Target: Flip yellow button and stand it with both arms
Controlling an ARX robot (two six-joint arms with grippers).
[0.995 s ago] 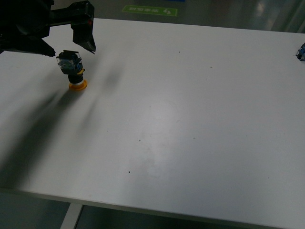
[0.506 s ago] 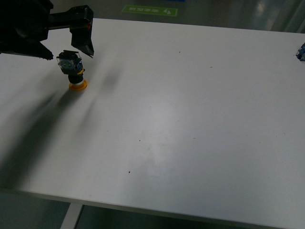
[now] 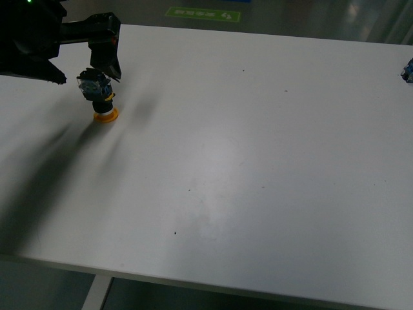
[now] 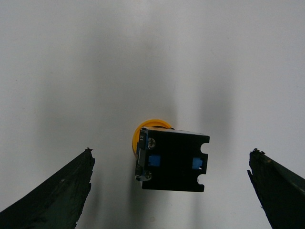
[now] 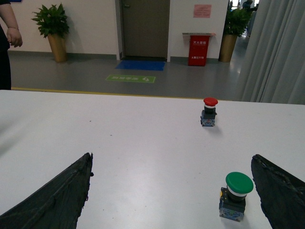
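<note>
While cap-down, yellow btn (image 3: 97, 97) upright, block up

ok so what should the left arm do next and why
Probably lower the left end effector a little and close on the yellow button. It stands cap-down on the table, black block up, centred between the open jaws with a clear gap either side.

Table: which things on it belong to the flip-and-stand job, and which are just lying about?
Job in hand:
- yellow button, resting cap-down
- left gripper, jaws open either side of it, not touching
- right gripper, jaws open, nothing between them

Lying about:
- red button, upright
- green button, upright
</note>
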